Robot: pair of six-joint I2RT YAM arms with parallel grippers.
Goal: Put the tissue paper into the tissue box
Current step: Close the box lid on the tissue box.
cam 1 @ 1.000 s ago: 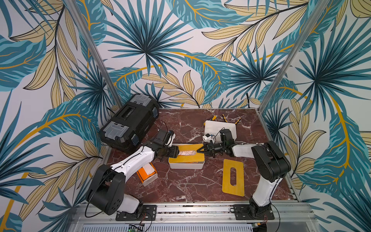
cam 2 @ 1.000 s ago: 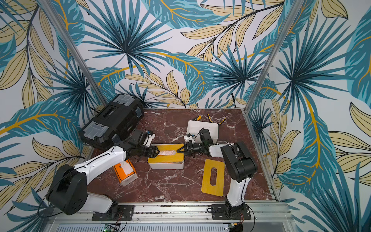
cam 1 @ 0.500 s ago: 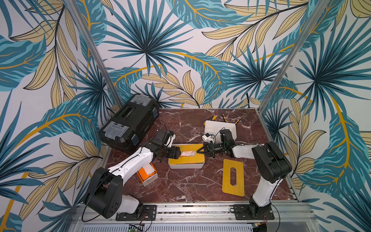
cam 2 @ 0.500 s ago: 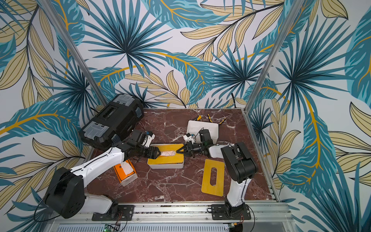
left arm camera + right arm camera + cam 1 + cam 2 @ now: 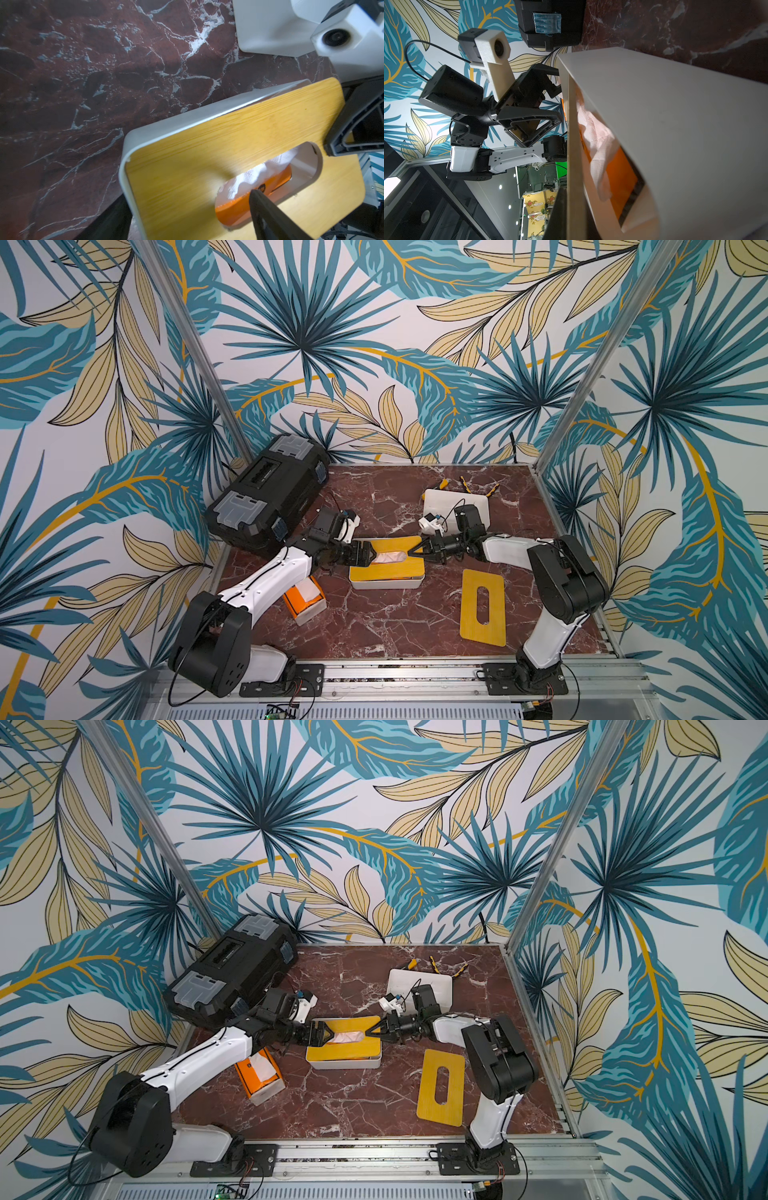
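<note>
- Left gripper (image 5: pixel 369 556): jaws spread wide, holding nothing. It sits at one end of the slot in the lid (image 5: pixel 386 571), and one fingertip (image 5: pixel 258 199) hangs over the opening.
- Right gripper (image 5: pixel 411 551): closed on the opposite end of the lid, pointing straight at the left gripper across the tissue box (image 5: pixel 386 585).
- Lid: yellow wood, lying on the white tissue box. The right wrist view shows it lifted off the box rim at the right gripper's end, leaving a gap.
- Tissue paper (image 5: pixel 249 178): inside the box, between the two grippers and just ahead of the left gripper's fingertips. A crumpled white sheet shows through the slot, lying on an orange pack (image 5: pixel 236 209).
- Tissue box: standing on the table (image 5: pixel 374 626), directly between the grippers.
- Spare lid (image 5: pixel 471 614): flat on the table beside the right arm, well apart from the right gripper.
- Opened tissue pack (image 5: pixel 305 600): on the table to the left of the left gripper and nearer the robot's base, partly under that forearm.
- Black toolbox (image 5: pixel 266 493): near the left gripper's wrist.
- White tray (image 5: pixel 444 499): just behind the right gripper's wrist.
</note>
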